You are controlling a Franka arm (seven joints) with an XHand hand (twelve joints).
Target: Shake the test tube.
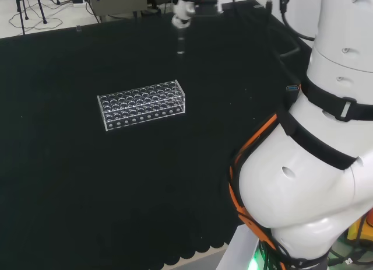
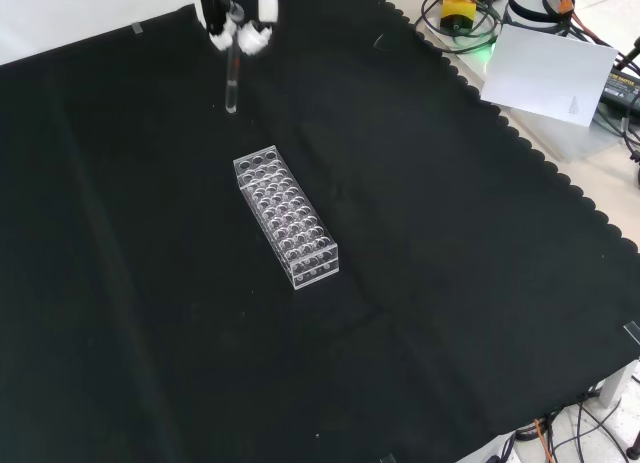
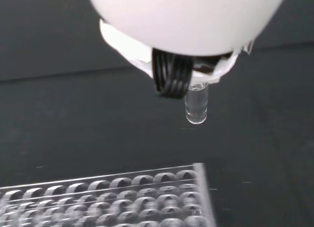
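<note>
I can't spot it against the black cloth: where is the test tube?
In the front view the test tube hangs upright from the hand at top left, above the cloth beyond the rack's far end.

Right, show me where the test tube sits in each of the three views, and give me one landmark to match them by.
Head view: the test tube hangs from the hand at top centre, beyond the rack.
Front view: the tube hangs below the hand at upper left, above the rack's far end.
Wrist view: the tube's rounded bottom pokes out under the hand.
Shared landmark: the clear rack on the black cloth.
</note>
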